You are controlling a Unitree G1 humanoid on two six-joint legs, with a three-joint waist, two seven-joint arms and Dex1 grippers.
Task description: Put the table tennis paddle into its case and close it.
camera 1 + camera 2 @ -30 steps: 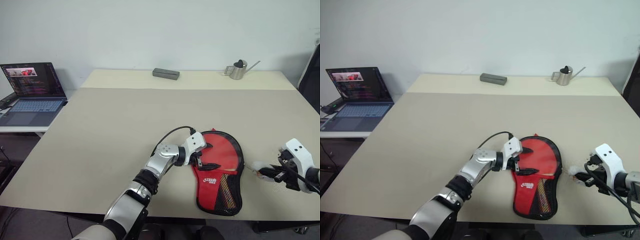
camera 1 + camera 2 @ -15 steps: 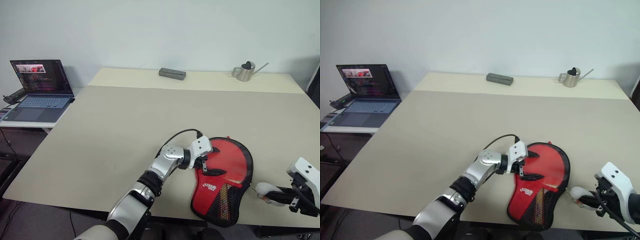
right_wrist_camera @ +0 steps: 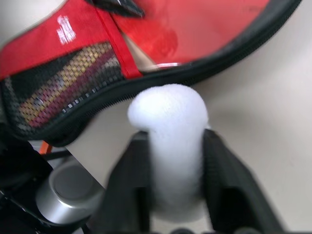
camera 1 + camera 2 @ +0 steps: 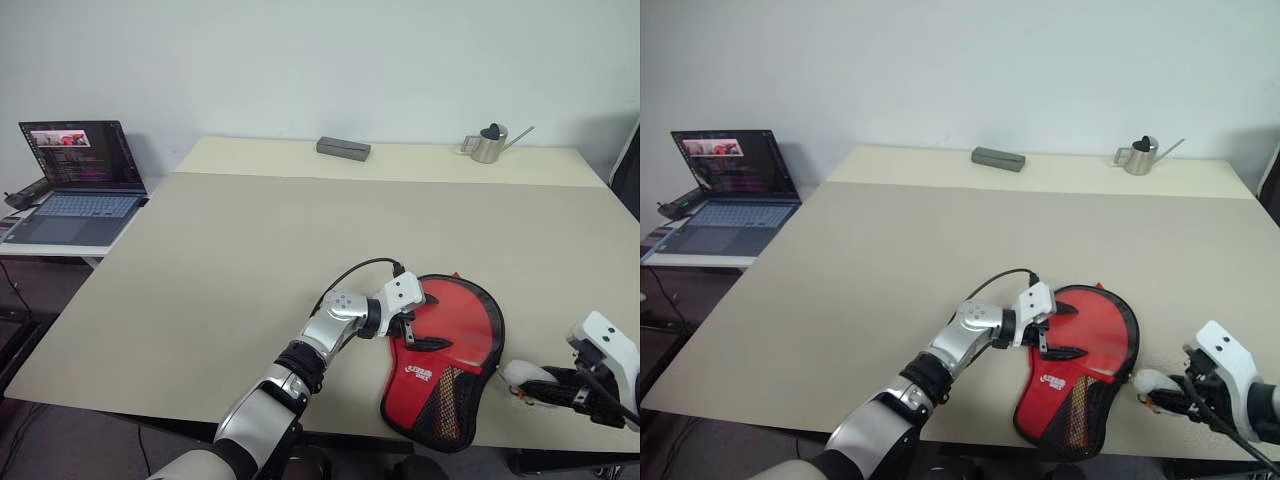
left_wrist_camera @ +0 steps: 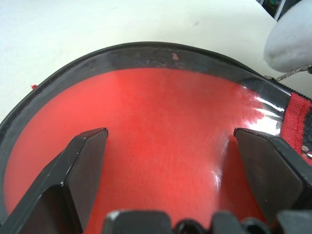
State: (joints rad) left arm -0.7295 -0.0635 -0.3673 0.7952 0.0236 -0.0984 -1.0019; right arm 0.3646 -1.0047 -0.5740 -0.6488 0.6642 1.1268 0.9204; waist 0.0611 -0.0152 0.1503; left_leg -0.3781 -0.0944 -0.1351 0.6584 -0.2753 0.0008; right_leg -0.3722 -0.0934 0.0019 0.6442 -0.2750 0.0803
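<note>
Case (image 4: 447,360) lies flat on the tabletop (image 4: 250,260) near the front edge, round red end pointing away from the robot, mesh pocket (image 4: 440,400) end toward the front edge. Red paddle (image 5: 161,146) face is inside the case's round end, black zip rim curving around it in the left wrist view; handle not clearly visible. Left claw (image 4: 410,325) sits at the case's left edge, fingers (image 5: 83,161) spread wide, resting over the red face with nothing clamped between them. Right claw (image 4: 1170,395) is just off the case's right side, low at the tabletop. White fluffy pompom (image 3: 168,126) sits between the right claw's two fingers (image 3: 129,180) in the right wrist view; fingers flank it closely, but I can't tell if they are actually pinching it or have let go. Pompom is just beside the case's black zip edge, on the tabletop to its right (image 4: 527,378). Zip state around the rim: can't tell fully. Far side of the tabletop: grey rectangular box (image 4: 343,149) and a small metal watering can (image 4: 487,143), well apart from the case. Open laptop (image 4: 68,180) on a separate lower surface to the left.
</note>
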